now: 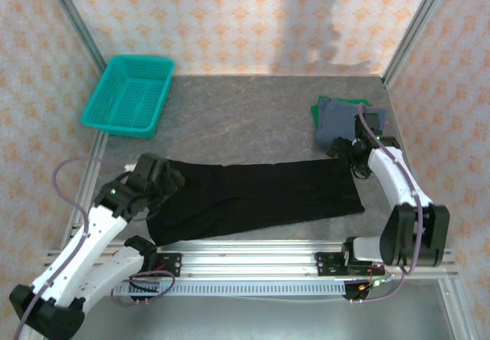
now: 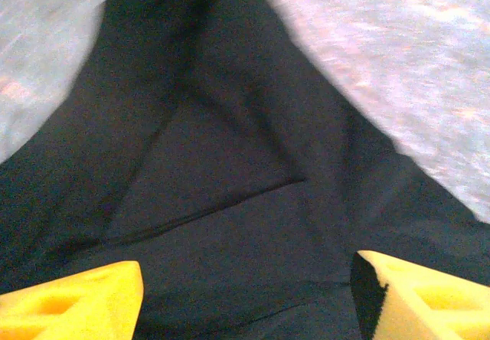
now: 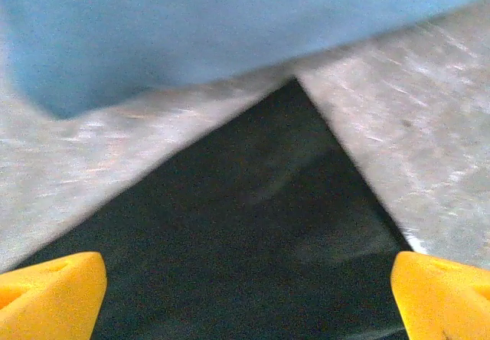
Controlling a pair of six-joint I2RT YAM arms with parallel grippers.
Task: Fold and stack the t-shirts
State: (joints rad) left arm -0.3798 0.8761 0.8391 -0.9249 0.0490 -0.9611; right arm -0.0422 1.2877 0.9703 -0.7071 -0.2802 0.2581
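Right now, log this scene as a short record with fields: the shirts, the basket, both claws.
black t-shirt: laid out as a long band across the near part of the table
slate-blue shirt: folded, far right, lying on a green shirt
basket: teal mesh, far left, apart from the shirts
left claw: open, over the black t-shirt's left end
right claw: open, over the black t-shirt's right corner, with the slate-blue shirt just beyond

Overhead rear view; wrist views close over shirt [image 1: 256, 196].
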